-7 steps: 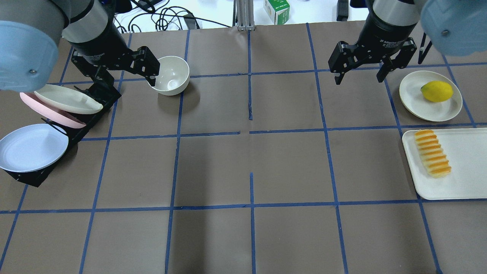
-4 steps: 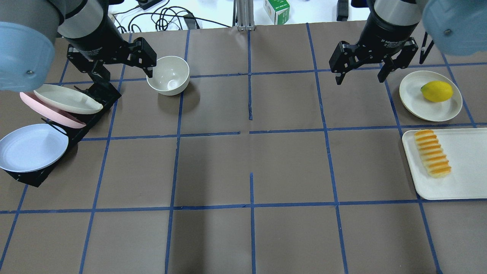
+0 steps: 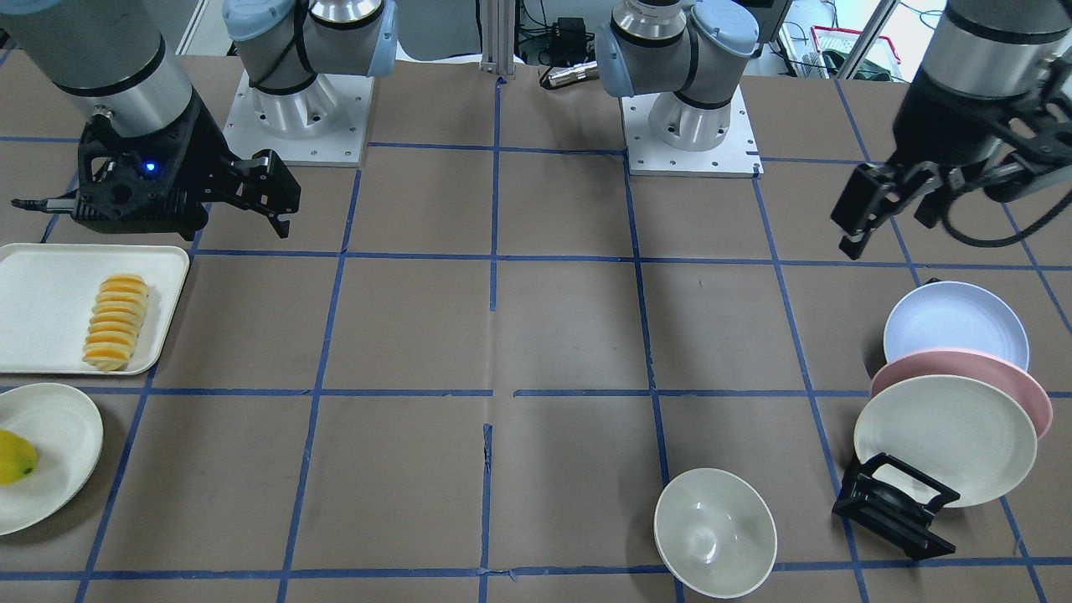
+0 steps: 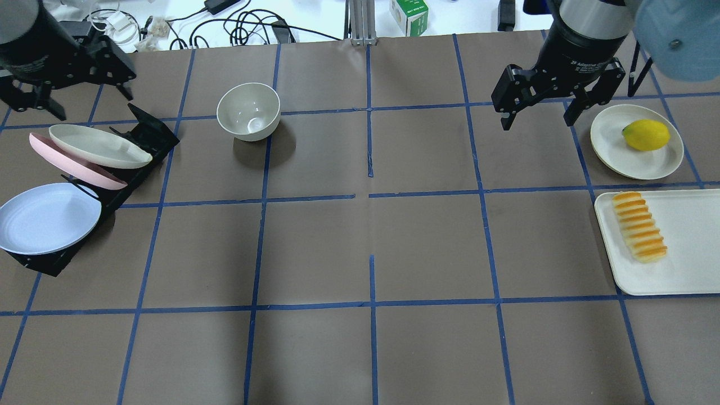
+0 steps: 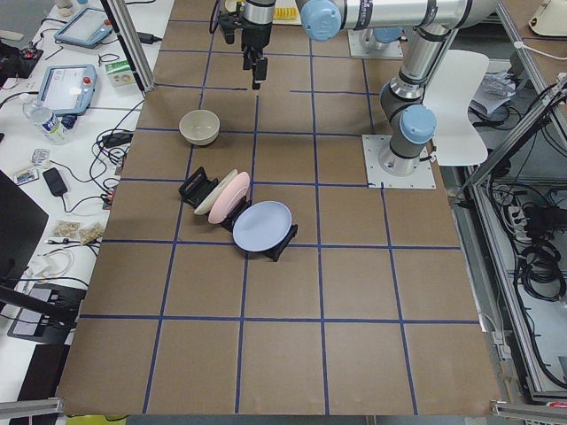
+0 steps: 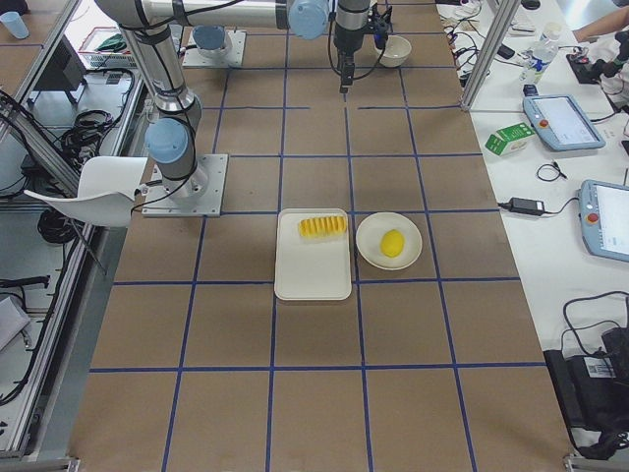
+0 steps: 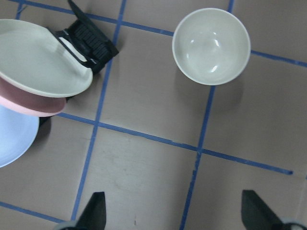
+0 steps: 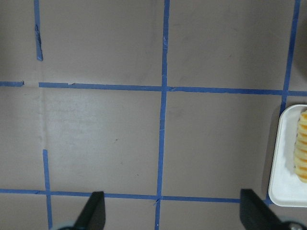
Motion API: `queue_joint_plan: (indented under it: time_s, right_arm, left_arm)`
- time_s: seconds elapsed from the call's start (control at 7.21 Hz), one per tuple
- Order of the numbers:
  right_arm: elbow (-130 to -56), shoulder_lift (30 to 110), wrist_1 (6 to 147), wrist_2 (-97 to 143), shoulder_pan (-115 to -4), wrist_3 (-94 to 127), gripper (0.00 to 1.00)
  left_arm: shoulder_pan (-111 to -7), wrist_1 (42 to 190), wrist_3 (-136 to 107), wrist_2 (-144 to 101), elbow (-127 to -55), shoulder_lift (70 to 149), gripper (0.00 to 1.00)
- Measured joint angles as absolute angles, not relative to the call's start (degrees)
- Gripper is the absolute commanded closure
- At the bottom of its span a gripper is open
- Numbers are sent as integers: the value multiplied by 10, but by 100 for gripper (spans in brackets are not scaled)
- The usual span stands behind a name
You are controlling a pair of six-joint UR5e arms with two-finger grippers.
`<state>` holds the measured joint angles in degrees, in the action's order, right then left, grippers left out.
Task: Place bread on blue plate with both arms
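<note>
At the table's right edge, a white tray [image 4: 686,247]. At the left edge, leaning in the robot-side end of a black rack [image 4: 149,135], the blue plate [image 4: 48,218]. High above that rack, the left gripper [image 7: 173,213], spread wide; grips nothing. Across the table, clear of the surface, the right gripper [image 4: 538,124], equally wide; likewise holds nothing. Flat along the tray's inner side, untouched, the bread [image 4: 640,226].

Bread [image 4: 639,226] lies on tray [image 4: 692,253], right; rack [image 4: 151,135] holds 3 plates [image 4: 95,147], left.
</note>
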<state>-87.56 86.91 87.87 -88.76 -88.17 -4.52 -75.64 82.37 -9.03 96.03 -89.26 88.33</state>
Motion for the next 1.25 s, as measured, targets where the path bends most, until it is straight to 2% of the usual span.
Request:
queue_joint_plan:
  time_s: [0.28, 0.69, 0.97, 1.25]
  right_arm:
    - [-884, 871, 880, -913, -856, -64, 0]
    - [-937, 871, 880, -922, -711, -226, 0]
    - [-1013, 869, 939, -923, -630, -291, 0]
    - [-1095, 854, 1046, -926, -603, -327, 0]
  left_arm:
    - [-681, 828, -89, 975, -899, 874, 0]
    - [-512, 819, -86, 975, -921, 896, 0]
    - [-443, 784, -52, 974, -942, 929, 0]
    - [-400, 738, -23, 954, -956, 973, 0]
